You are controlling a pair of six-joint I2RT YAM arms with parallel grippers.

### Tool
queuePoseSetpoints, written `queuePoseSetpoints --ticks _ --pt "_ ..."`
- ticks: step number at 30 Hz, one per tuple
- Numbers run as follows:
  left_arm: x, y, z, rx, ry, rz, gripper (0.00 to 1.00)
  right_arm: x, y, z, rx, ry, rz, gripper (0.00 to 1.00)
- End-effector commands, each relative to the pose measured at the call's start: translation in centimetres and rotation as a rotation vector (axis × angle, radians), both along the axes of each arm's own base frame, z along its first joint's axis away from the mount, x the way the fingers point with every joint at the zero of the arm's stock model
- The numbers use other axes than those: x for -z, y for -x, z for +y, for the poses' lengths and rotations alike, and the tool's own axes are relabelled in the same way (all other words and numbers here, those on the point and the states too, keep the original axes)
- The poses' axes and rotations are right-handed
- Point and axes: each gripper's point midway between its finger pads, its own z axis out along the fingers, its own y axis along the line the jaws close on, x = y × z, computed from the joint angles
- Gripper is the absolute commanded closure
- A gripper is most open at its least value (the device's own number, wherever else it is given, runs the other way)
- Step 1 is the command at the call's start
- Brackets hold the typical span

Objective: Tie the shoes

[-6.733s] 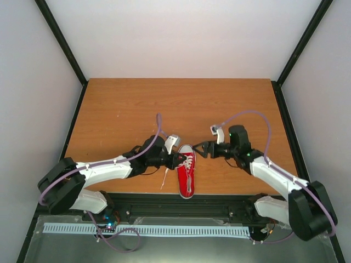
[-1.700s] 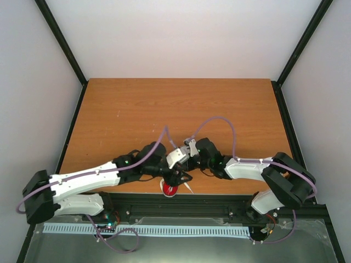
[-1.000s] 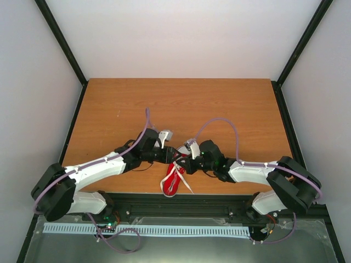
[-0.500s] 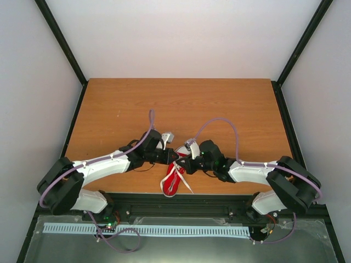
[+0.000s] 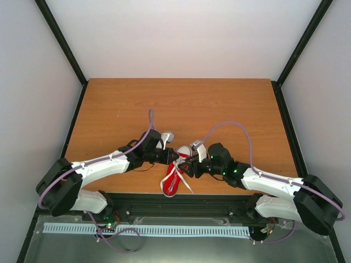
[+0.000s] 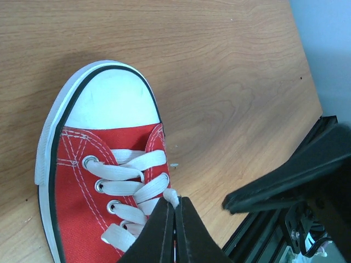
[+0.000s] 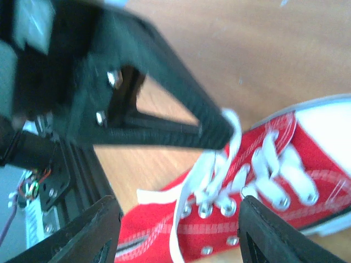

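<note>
The red sneaker [image 5: 174,176] lies near the table's front edge, white toe cap pointing away from the arms. In the left wrist view the shoe [image 6: 82,208] fills the lower left, and my left gripper [image 6: 175,211] is shut on a bit of white lace [image 6: 171,196] at the lacing's right side. In the top view the left gripper [image 5: 176,157] is over the shoe's toe half. My right gripper [image 5: 188,166] is open over the shoe. In the right wrist view the right gripper [image 7: 181,233] straddles the shoe's eyelets [image 7: 219,208] with nothing between its fingers.
The black frame rail [image 5: 181,200] runs just in front of the shoe. Loose lace ends [image 5: 187,186] trail toward the table's front edge. The left gripper's fingers are close to the right gripper's. Bare wooden table [image 5: 181,109] lies behind the shoe.
The shoe has turned from straight to slanted. Over the last half second the right arm pulled back to the right; the left gripper kept its hold on the lace.
</note>
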Motion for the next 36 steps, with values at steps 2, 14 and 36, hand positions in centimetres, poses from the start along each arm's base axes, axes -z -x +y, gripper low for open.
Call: queuePoseSetpoints --ticks 2,14,36 --pt "-1.9 -0.5 -0.3 0.021 0.032 -0.053 0.99 4.1 3.7 -0.4 -0.067 0.044 0.154 0.4" --pt "-2.1 -0.2 -0.1 0.03 0.034 -0.065 0.99 5.7 4.1 0.9 -0.109 0.058 0.225 0.65" --pt "-2.2 0.5 0.0 0.037 0.067 -0.064 0.99 4.9 4.3 0.6 -0.108 0.026 0.19 0.76"
